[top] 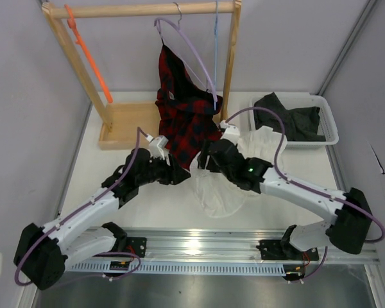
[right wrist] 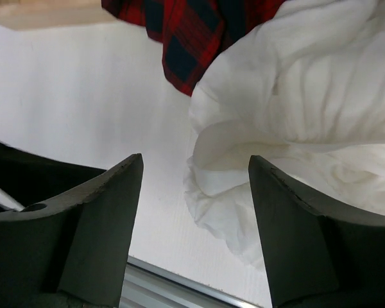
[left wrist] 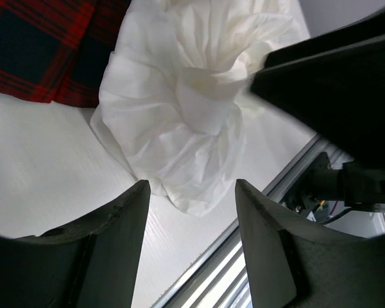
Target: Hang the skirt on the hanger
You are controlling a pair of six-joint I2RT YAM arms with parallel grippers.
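Picking step: skirt (top: 221,186) is lying crumpled on the table (top: 160,208), not yet gripped
Left gripper (left wrist: 191,192): jaws are standing apart, empty, skirt just ahead
Right gripper (right wrist: 196,160): jaws are gaping, empty, skirt just ahead and to the right
Next: likely needing a grip on the fabric; hanger (top: 90,58) is hanging well apart, far left

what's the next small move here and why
Probably lower the right end effector onto the edge of the skirt and close: it and the left end effector stand open, the skirt lies loose on the table, the orange hanger hangs on the rack.
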